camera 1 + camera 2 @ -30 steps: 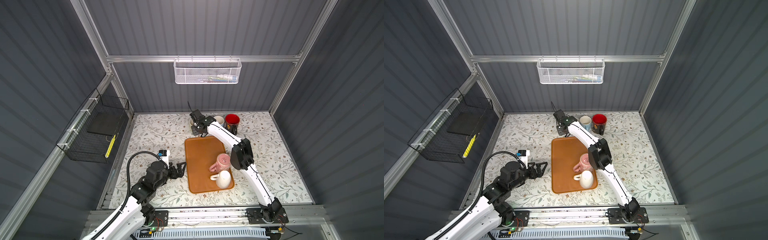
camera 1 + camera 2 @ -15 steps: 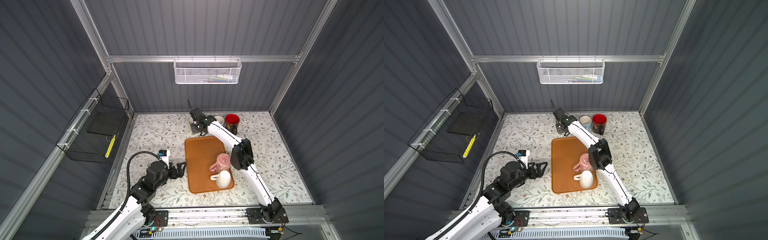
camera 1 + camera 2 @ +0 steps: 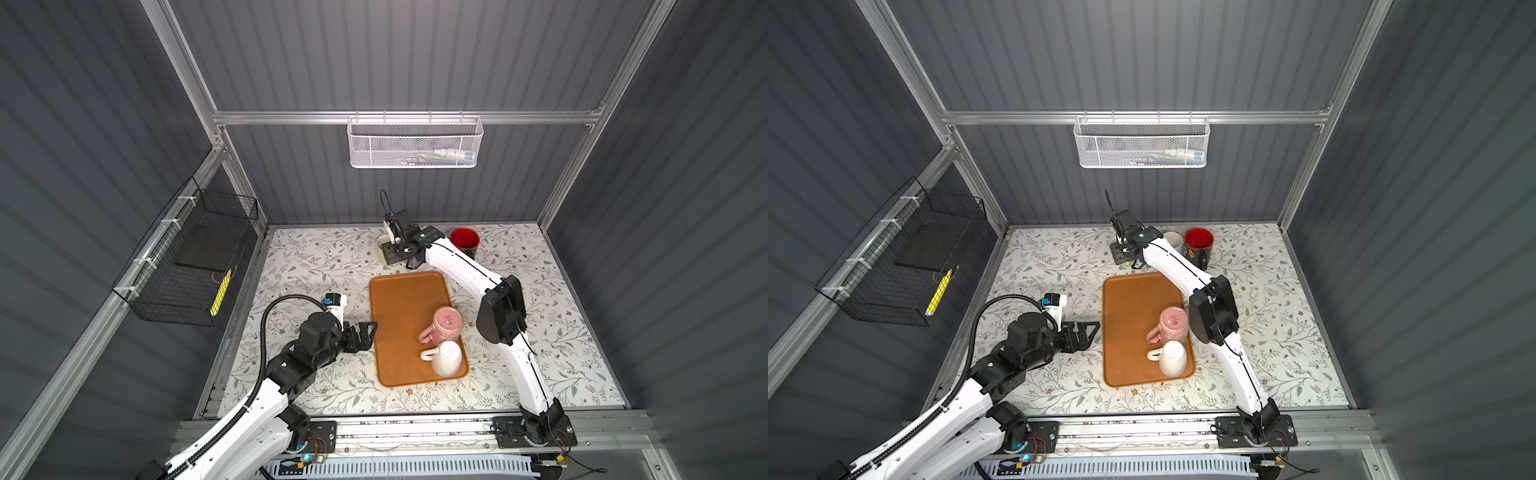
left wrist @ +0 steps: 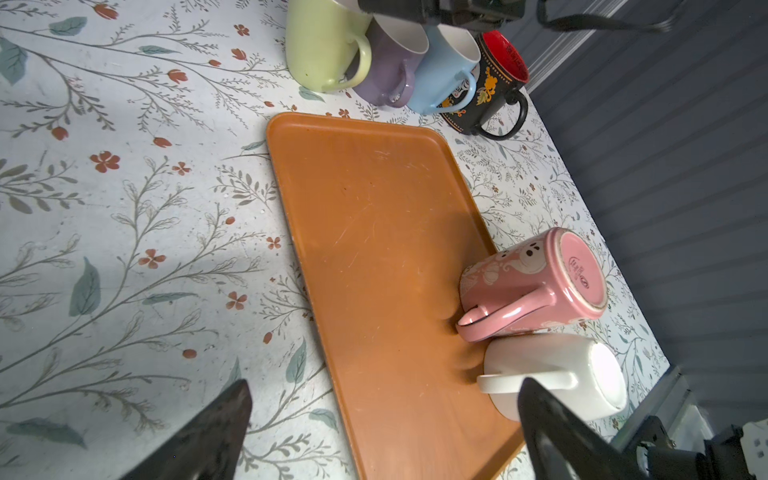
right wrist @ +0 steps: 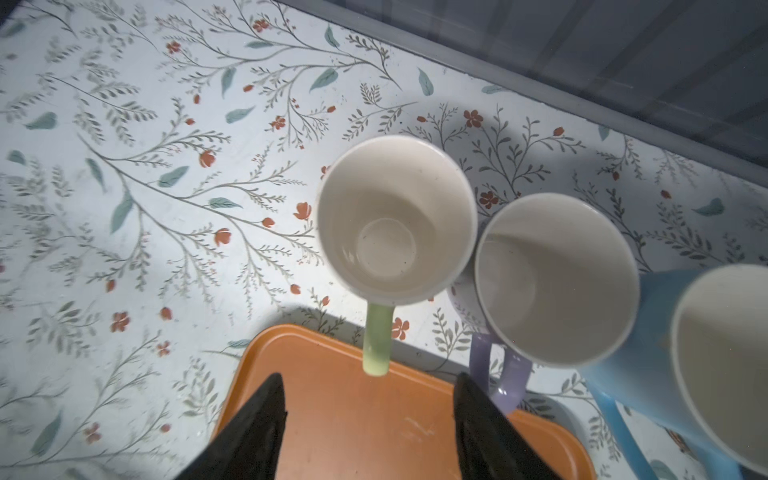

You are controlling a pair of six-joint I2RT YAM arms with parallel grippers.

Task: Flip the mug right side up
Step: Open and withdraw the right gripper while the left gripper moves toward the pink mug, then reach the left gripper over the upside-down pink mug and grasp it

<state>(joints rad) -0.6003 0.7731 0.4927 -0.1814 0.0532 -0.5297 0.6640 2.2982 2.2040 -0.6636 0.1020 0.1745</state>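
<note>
Just let go of the green mug (image 3: 380, 249) — upright on the table (image 3: 316, 257), upper middle of a top view, right pincer (image 5: 369, 390) spread empty. Leaves the pink mug (image 3: 446, 322) and the white mug (image 3: 446, 357) inverted on the tray (image 3: 399, 299).

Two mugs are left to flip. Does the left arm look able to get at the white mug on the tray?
Probably yes: the left gripper sits open beside the tray, and only bare tray lies between it and the white mug.
</note>
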